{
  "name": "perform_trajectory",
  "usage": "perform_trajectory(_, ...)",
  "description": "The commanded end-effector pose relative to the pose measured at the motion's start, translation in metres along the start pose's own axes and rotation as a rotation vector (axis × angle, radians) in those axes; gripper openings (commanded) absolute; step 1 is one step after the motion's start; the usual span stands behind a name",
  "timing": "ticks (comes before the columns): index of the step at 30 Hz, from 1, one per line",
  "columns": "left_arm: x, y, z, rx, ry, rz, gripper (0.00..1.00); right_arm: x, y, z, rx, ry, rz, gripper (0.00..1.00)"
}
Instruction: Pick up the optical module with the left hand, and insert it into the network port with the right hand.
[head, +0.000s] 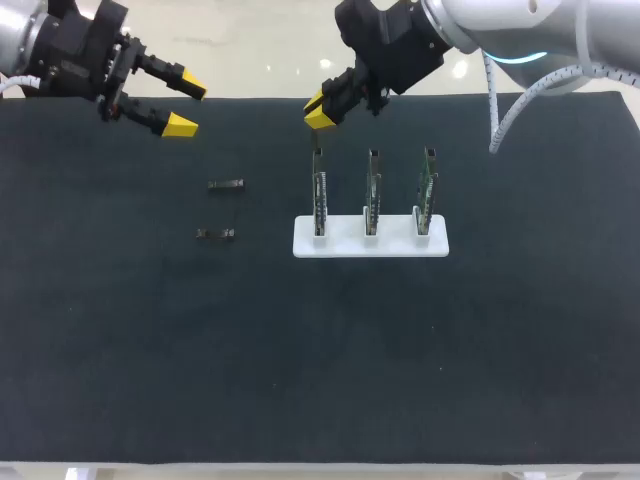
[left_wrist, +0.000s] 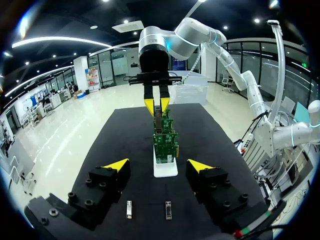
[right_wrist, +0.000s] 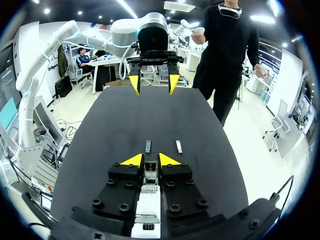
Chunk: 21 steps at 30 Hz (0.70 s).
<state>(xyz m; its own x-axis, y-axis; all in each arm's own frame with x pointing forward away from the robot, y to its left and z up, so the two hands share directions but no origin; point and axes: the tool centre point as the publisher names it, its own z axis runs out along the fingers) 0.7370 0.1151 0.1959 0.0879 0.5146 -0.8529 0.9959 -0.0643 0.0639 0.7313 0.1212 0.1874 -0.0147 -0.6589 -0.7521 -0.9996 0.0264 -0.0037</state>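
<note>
Seen from overhead, my left gripper (head: 185, 105) hangs spread wide at the far edge of the black mat (head: 300, 380). Two small modules (head: 226, 185) lie beside a white stand (head: 370, 245) holding three circuit boards (head: 372, 190). My left wrist camera shows both modules (left_wrist: 129, 209) just beneath that gripper (left_wrist: 159, 166). The right wrist camera shows my right gripper (right_wrist: 150, 161) over the end board (right_wrist: 150, 175); it is gripping something there.

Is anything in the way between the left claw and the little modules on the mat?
No, nothing visible. The left gripper hangs open, apart from the two optical modules, with only bare black mat between them. The white stand of boards sits off to the side.
</note>
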Motion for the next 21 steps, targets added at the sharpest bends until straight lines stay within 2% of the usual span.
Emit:
perform_trajectory(1,-0.0003,0.0009,0.0001,0.002,0.003,-0.001,1.0,0.0006,0.0024,0.0002,0.006,0.001,0.002,0.0)
perform_trajectory(21,-0.0003,0.0009,0.0001,0.002,0.003,-0.001,1.0,0.0044,0.0034,-0.0012,0.011,0.01,0.004,0.0)
